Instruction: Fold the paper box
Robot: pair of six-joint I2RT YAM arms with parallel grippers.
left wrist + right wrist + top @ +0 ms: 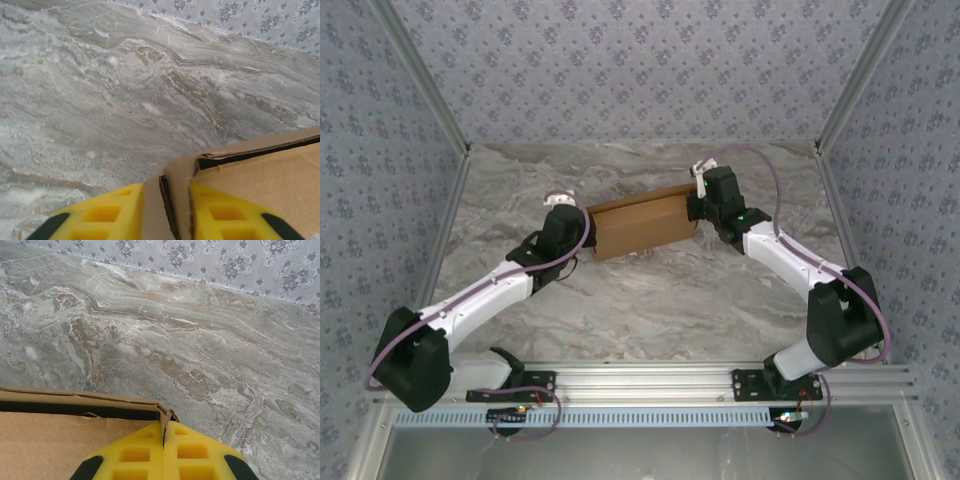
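White-shelled left arm [480, 295] and right arm [785, 255], black joints and bases, thin purplish cables [777, 200]; yellow moulded fingers [105, 217] with square recesses, possibly black-edged.

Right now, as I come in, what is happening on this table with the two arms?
Two robot arms are handling a shallow brown cardboard box that is held up above the grey marbled table, one arm at each end. The right arm's yellow fingers are shut on the thin wall at one corner. The left arm's yellow fingers stand on either side of the wall at the opposite end; whether they press it is unclear. The box looks already folded into shape.
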